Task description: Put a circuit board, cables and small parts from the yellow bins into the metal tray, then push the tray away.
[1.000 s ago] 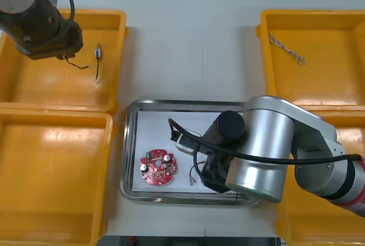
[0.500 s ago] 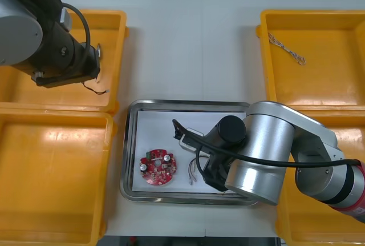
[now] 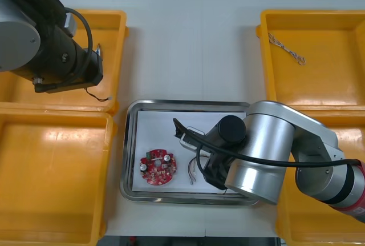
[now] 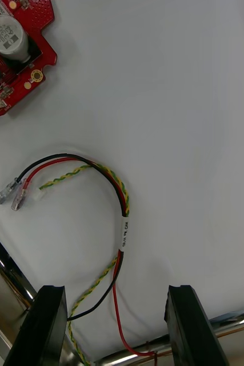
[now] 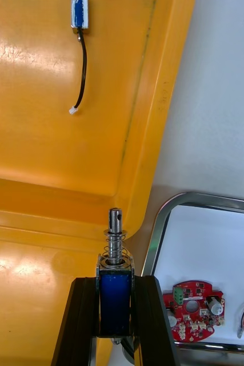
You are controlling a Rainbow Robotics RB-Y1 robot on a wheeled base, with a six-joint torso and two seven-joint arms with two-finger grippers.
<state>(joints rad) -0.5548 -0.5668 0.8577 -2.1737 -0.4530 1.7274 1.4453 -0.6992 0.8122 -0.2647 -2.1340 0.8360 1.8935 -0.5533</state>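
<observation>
Metal tray [image 3: 126, 154] holds a cable [image 4: 124, 229], label illegible.

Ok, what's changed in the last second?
The left gripper, shut on a small part, has moved across the far left bin toward the tray. The right gripper, open over the cable in the tray, barely shifted. The board and cable stayed put.

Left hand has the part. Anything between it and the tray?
Only the yellow bin's rim lies between the small metal part in the left hand and the metal tray. There, the circuit board lies at the left and the open right hand hovers over the red and yellow cable.
</observation>
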